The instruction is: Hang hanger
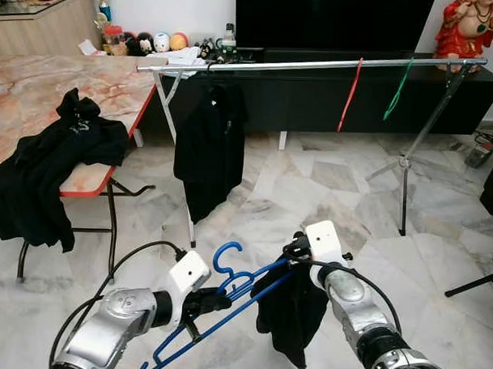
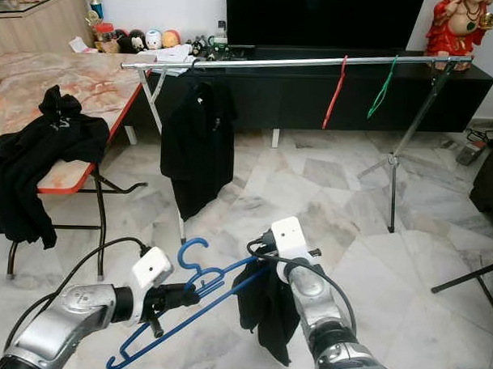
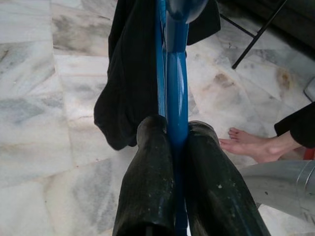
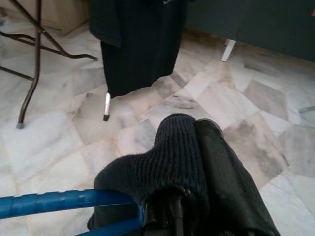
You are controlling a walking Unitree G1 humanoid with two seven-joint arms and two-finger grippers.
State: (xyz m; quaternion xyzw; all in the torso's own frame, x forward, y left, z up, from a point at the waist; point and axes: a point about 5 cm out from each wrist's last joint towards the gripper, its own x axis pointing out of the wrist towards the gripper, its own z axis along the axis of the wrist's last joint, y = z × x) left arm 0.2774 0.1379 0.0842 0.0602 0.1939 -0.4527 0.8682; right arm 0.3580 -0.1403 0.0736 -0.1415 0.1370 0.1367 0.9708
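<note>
Blue hanger is held low over the marble floor, well short of the rail, w/ a black garment draped on its right end. Left gripper has both fingers pressed onto the hanger's blue bar near the hook. Right gripper is closed on garment fabric at the hanger's other end.

Handling, my read: hanger is light, stiff plastic, prob. smooth, so it could twist in a pinch. Garment is soft, limp, and may slide off if tilted. Best hold is near the hook, hook kept free and up.

Count: looks like 1 blue hanger, can't be sure. On the rail: 1 black shirt, 1 red hanger, 1 green hanger. 1 black garment pile on the table. A person's bare foot is nearby.
</note>
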